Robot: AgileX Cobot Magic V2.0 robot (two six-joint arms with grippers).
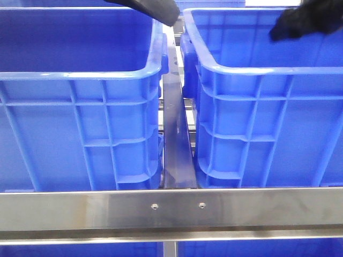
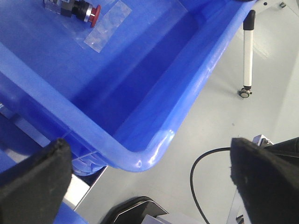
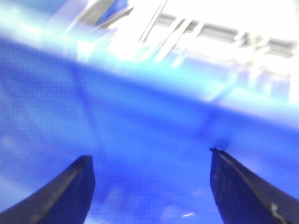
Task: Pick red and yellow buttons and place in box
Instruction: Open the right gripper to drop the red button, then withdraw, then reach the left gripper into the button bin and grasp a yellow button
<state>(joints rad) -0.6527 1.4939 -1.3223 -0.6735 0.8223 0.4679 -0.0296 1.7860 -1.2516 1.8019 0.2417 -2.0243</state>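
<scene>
A red button [image 2: 95, 11] with a red cap on a black body lies on the floor of a blue crate [image 2: 154, 144] in the left wrist view, beside a clear plastic bag [image 2: 108, 25]. My left gripper [image 2: 148, 145] is open and empty, its fingers [image 2: 35, 179] wide apart above the crate's corner rim, far from the button. My right gripper [image 3: 149, 156] is open and empty inside a blue crate; that view is blurred. No yellow button shows.
Two tall blue crates stand side by side, left [image 1: 80, 107] and right [image 1: 268, 118], with a narrow metal gap [image 1: 177, 139] between them. A steel rail [image 1: 171, 206] runs across the front. Both arms [image 1: 153, 9] [image 1: 303, 22] hang at the top. A black cable [image 2: 198, 179] and a stand leg [image 2: 247, 51] are on the floor.
</scene>
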